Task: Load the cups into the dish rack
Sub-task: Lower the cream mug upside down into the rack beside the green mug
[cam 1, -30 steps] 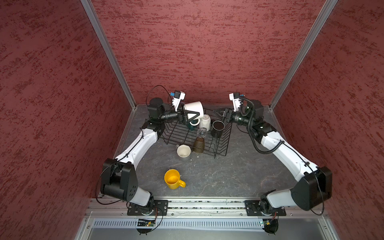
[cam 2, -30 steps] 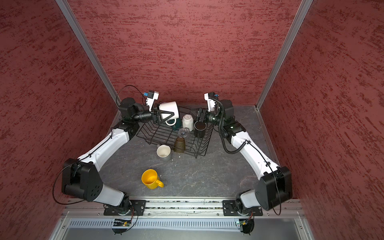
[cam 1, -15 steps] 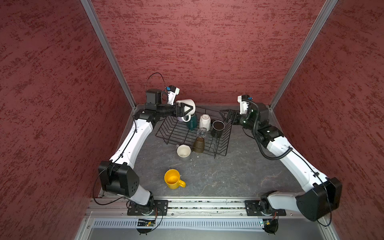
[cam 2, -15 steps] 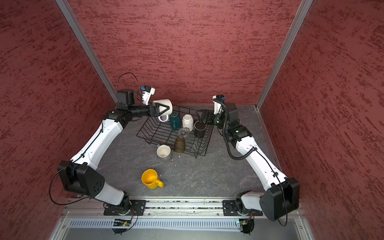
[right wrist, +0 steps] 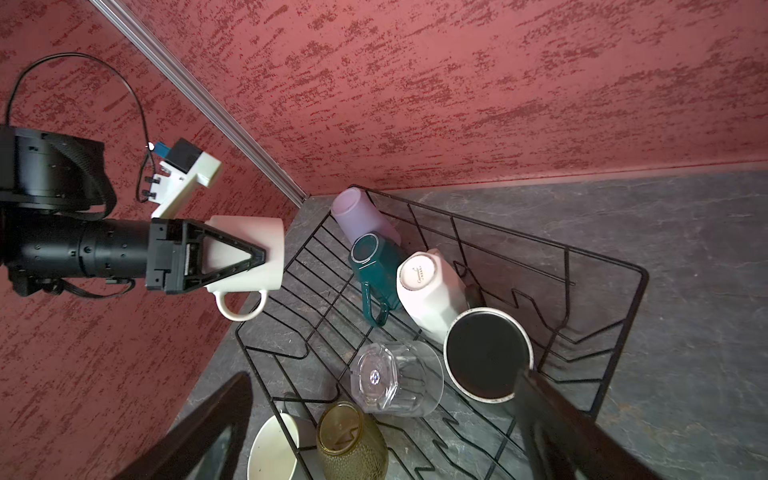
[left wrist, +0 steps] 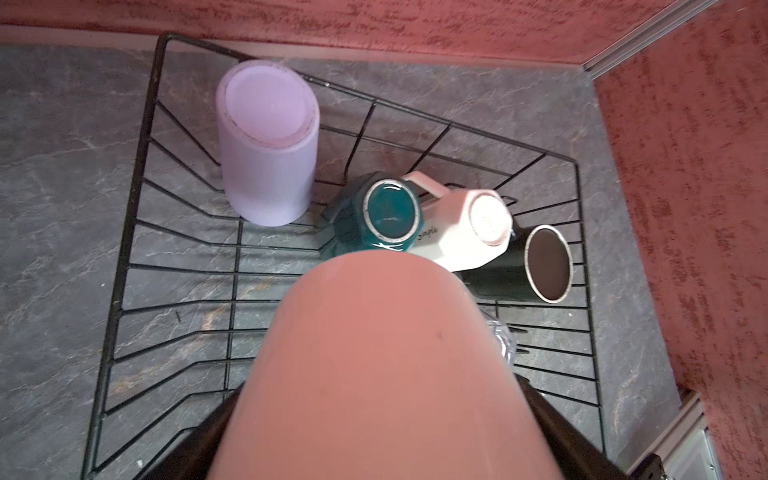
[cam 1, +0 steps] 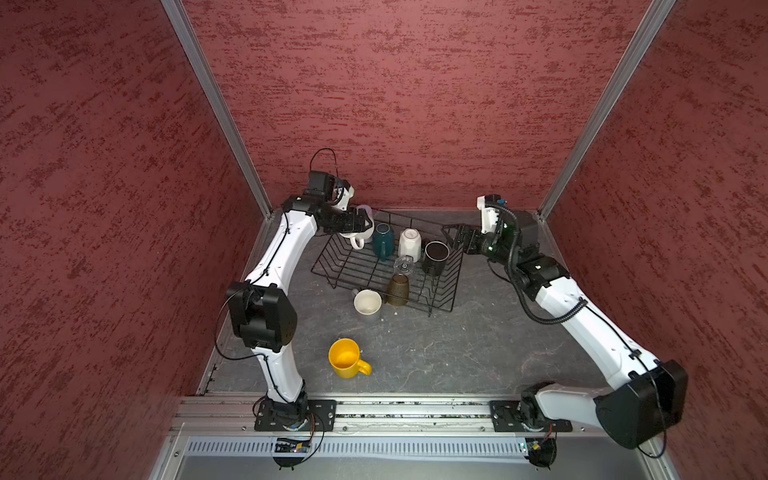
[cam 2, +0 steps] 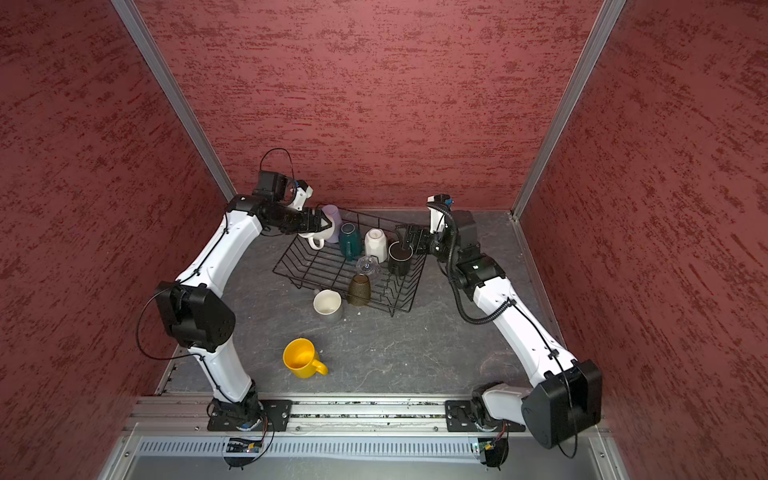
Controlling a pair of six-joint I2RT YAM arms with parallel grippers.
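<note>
Six cups already sit in the dish rack (cam 1: 353,266). A seventh, the white mug (right wrist: 249,232), is clamped in the left gripper (right wrist: 259,253) over the rack's 10 o'clock corner, just beside the lavender tumbler (right wrist: 357,212). Its long axis slants steeply down, in line with the claw, handle hanging down, so I judge it needs tipping before it goes onto the bare wires toward 9 o'clock. The right gripper (cam 1: 455,237), fingers apart and empty, hovers at 2 o'clock beside the black mug (right wrist: 486,353).
</note>
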